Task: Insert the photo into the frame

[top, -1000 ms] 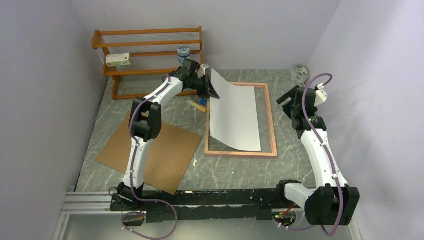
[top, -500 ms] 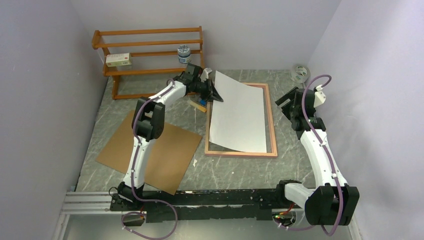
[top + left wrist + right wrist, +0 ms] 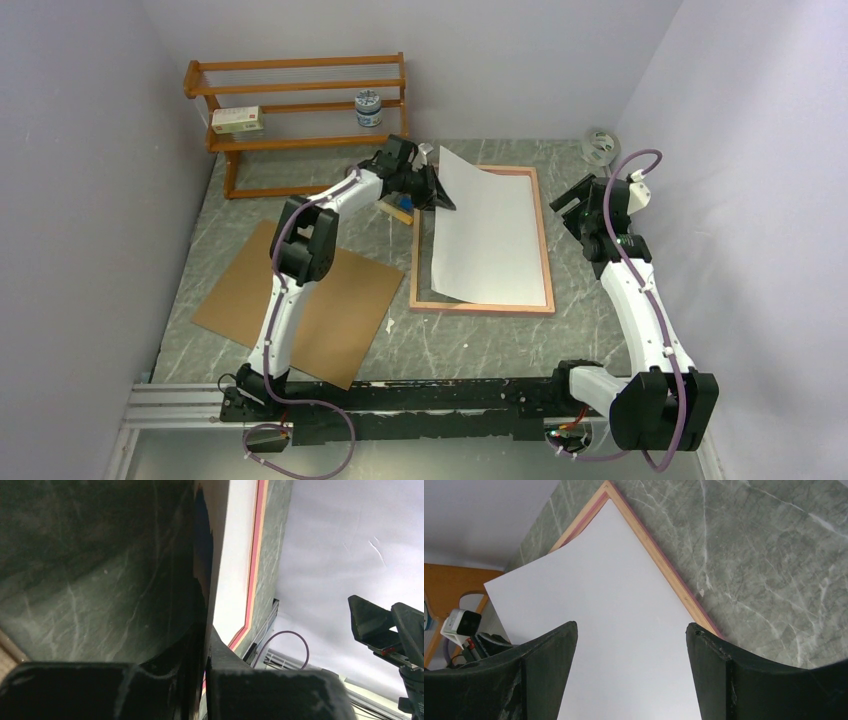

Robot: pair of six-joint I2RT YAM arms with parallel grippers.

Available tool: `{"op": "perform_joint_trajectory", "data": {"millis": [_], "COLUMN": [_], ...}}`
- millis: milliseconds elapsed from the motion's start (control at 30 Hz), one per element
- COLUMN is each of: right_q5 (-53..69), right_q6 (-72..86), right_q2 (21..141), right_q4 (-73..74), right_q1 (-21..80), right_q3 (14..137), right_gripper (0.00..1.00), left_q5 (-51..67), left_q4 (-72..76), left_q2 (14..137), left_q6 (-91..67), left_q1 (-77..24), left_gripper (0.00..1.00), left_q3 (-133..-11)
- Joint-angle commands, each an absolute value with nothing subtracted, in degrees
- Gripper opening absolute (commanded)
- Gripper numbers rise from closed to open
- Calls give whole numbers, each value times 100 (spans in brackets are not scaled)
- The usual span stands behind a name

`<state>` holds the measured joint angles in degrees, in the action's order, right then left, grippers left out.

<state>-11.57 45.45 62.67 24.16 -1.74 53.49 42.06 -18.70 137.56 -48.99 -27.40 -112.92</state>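
The photo (image 3: 490,235) lies white side up over the frame (image 3: 546,240), its far left corner still lifted and its near part inside the pink border. My left gripper (image 3: 437,192) is shut on that raised corner. In the left wrist view the sheet's edge (image 3: 230,565) runs between the two dark fingers (image 3: 206,645), with the frame's pink strip (image 3: 256,555) beyond it. My right gripper (image 3: 572,205) hovers open just right of the frame. In its wrist view it (image 3: 631,630) stands wide apart above the white sheet (image 3: 624,595) and the frame corner (image 3: 659,560), holding nothing.
A brown hardboard sheet (image 3: 310,300) lies at the left front. An orange wooden rack (image 3: 300,100) at the back holds a small box (image 3: 237,120) and a jar (image 3: 368,108). A small yellow and blue item (image 3: 398,208) lies beside the frame's left edge. A round object (image 3: 600,148) sits back right.
My left gripper has carried the photo's corner to the right and lower, so the sheet lies flatter and further over the frame. The right arm has not moved.
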Motion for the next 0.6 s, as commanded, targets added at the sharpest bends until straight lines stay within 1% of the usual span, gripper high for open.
{"op": "perform_joint_trajectory", "data": {"millis": [0,100,300,433,567], "right_q5": [-1079,-1072,-1101,-1090,-1095], "right_q6": [4461,4429,4416,4437,4450], "right_q2": [6266,6267,6259,6262,6241], "right_q4": [2340,2347,2355,2334,2320], "right_q1": [-196,-193,-198,-193,-193], "right_q3": [5361,5361,5345,5311,5261], "right_gripper": [83,83,83,83,83], "left_q5": [4056,3909,3310,2964,2461], "left_q4": [-1808,-1985,-2730,-3352,-3903], "left_q2": [13821,13827,13602,13518,13333], "left_q6": [-4823,-4815,-4635,-4523,-4300], "left_q1": [-2792,-2798,-2793,-2793,-2795], "left_gripper": [17,30,62,76,85], "left_q3": [-11708,-11778,-11775,-11831,-11801]}}
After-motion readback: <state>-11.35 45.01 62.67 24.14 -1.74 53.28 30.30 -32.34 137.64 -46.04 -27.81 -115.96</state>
